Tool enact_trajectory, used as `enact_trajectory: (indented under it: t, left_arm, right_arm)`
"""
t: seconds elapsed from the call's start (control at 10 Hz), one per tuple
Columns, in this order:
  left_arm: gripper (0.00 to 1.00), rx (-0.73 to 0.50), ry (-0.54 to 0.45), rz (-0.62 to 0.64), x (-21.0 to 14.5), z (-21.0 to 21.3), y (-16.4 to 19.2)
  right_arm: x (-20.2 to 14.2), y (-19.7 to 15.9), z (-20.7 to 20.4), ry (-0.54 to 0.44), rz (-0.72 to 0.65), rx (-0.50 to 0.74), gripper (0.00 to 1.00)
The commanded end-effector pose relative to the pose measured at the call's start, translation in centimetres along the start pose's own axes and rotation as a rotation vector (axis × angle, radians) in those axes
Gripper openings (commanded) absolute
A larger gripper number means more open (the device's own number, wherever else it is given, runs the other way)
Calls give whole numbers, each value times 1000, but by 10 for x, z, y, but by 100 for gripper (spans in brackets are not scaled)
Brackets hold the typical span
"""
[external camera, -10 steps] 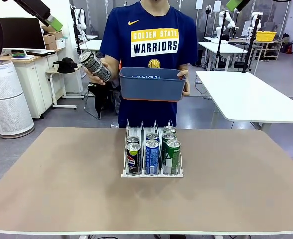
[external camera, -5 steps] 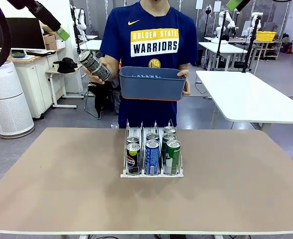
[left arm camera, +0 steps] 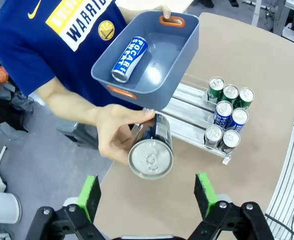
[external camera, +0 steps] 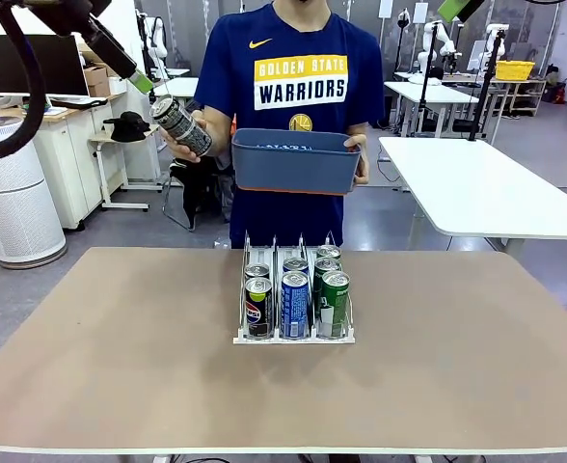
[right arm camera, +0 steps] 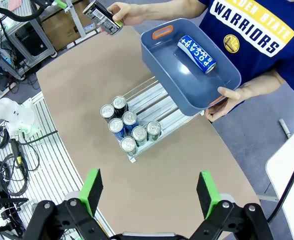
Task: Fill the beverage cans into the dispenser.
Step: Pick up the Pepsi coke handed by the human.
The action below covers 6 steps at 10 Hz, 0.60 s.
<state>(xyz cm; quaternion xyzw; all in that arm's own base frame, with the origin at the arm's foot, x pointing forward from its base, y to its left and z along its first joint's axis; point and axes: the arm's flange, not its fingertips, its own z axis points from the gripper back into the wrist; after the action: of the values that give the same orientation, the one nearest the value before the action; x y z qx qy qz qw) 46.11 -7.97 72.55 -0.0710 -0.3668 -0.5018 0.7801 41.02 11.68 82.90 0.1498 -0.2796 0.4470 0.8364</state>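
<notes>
A person's hand holds out a dark beverage can (external camera: 182, 126) at the far side, tilted, its silver top toward my left gripper (external camera: 140, 83). In the left wrist view that can (left arm camera: 151, 150) sits just beyond my open left gripper (left arm camera: 148, 196), not between the pads. The clear dispenser (external camera: 293, 339) stands mid-table with several cans (external camera: 295, 303) at its front: dark, blue and green. From high above, my right gripper (right arm camera: 150, 192) hangs open well to the right of the dispenser (right arm camera: 152, 100). The person's other hand carries a blue-grey tub (external camera: 295, 161) with one blue can (left arm camera: 128, 59) in it.
The brown table (external camera: 120, 376) has free room on both sides of the dispenser. The back halves of the dispenser lanes (left arm camera: 187, 107) hold nothing. White tables, a cabinet and an air purifier (external camera: 12, 193) stand beyond the far edge.
My left arm has swung right and down toward the dark can in the person's hand. The person, tub and dispenser have stayed put.
</notes>
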Motion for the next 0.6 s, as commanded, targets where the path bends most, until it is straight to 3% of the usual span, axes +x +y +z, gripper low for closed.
enact_trajectory:
  t: [0.0,0.5]
  left_arm:
    - [100,-20,-70,-5,-7,-15,1]
    - [100,-25,-41,12,-4,-21,4]
  right_arm:
    - [-2,2,1,1,-1,1,100]
    - [-2,2,1,1,-1,1,100]
